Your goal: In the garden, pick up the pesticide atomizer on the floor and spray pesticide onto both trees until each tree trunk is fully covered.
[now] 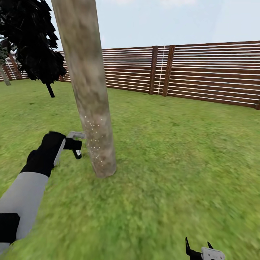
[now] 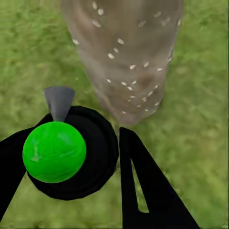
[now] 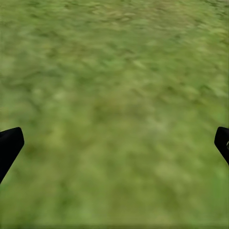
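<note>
While foliage (image 1: pixel 32 39) is cut off, specks (image 2: pixel 126 83) (whitish) dot the trunk (image 1: pixel 88 90).

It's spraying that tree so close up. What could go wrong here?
The sprayer in the left gripper sits almost against the trunk, so a small swing might bump it. Specks show on the lower trunk, while higher bark looks bare, so coverage may stay patchy. The right gripper hangs open, low over the grass.

trunk (image 1: pixel 85 90) top cropped, atomizer (image 1: pixel 76 139) mostly hidden
</note>
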Controlling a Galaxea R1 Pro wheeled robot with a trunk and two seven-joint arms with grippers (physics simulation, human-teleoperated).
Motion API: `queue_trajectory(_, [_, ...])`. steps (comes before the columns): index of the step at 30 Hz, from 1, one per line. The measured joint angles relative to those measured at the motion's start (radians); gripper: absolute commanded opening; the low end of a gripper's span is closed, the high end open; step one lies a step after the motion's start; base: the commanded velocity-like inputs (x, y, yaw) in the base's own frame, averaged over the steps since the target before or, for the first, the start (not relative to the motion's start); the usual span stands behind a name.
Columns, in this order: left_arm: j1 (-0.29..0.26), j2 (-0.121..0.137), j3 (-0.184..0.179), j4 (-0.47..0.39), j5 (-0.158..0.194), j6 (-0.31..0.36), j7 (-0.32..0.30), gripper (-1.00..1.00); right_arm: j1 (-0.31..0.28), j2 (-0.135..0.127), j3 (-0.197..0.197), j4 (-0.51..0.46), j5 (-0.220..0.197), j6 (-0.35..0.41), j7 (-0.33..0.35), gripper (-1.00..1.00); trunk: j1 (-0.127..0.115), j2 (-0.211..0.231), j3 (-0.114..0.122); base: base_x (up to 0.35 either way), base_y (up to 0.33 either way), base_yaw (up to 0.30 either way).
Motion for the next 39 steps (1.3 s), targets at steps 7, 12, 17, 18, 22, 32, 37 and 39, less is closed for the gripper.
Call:
queue_trajectory(7, [0.12,-0.078,-0.088,0.02,0.01,-0.016,0.01,-1.0,0.0,0.0,0.0,0.0,0.0,0.0,0.0,1.0,0.0,0.0,0.0,0.0,0.0,0.0])
queue_trajectory(12, [0.136,-0.013,0.077,0.108,-0.008,-0.081,0.013,-1.0,0.0,0.0,0.0,0.0,0.0,0.0,0.0,1.0,0.0,0.0,0.0,0.0,0.0,0.0])
queue_trajectory(17, [0.208,-0.02,0.095,0.115,0.004,-0.126,0.029,-1.0,0.0,0.0,0.0,0.0,0.0,0.0,0.0,1.0,0.0,0.0,0.0,0.0,0.0,0.0])
queue_trajectory(18, [0.227,-0.024,0.092,0.123,0.004,-0.181,0.047,-1.0,0.0,0.0,0.0,0.0,0.0,0.0,0.0,1.0,0.0,0.0,0.0,0.0,0.0,0.0])
queue_trajectory(22, [0.276,-0.106,0.098,0.237,0.021,-0.336,0.249,-1.0,0.0,0.0,0.0,0.0,0.0,0.0,0.0,1.0,0.0,0.0,0.0,0.0,0.0,0.0])
queue_trajectory(32, [0.283,-0.131,0.106,0.288,0.015,-0.429,0.37,-1.0,0.0,0.0,0.001,0.0,0.0,0.0,0.0,1.0,0.0,0.0,0.0,0.114,-0.046,0.0])
queue_trajectory(37, [0.284,-0.132,0.151,0.351,0.014,-0.482,0.387,-1.0,0.0,0.013,0.0,0.0,-0.001,-0.001,-0.001,1.0,0.0,0.0,0.0,0.013,-0.266,0.095])
queue_trajectory(39, [0.284,-0.13,0.157,0.354,0.013,-0.508,0.405,-1.0,0.0,0.014,0.0,0.0,-0.001,-0.002,-0.001,1.0,0.0,0.0,0.001,0.0,-0.273,0.256])
